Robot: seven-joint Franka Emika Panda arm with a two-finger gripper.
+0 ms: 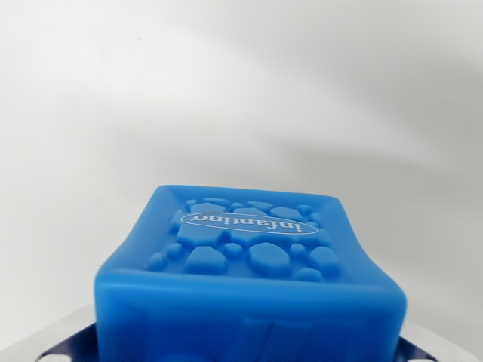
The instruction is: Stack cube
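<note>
Nearest the camera, at the bottom corners of the wrist view, metal parts of the tool (249, 354) show on either side of the cube (249, 271). The cube sits between them and fills the lower middle of the frame, so the tool looks clamped on it, though the contact itself is hidden.

The cube is soft blue rubber, and its sides bow inward. Judging from that, the main risk is the squeeze: a soft block can twist or creep in the grip, then land skewed or spring sideways on release. No second cube is in view, so alignment can't be checked from here.

The cube's pebbled face with the "infantino" oval tilts up and away from the camera, the lettering upside down. It has no clear long axis.

Beyond it lies only a pale, blurred surface (241, 90).
</note>
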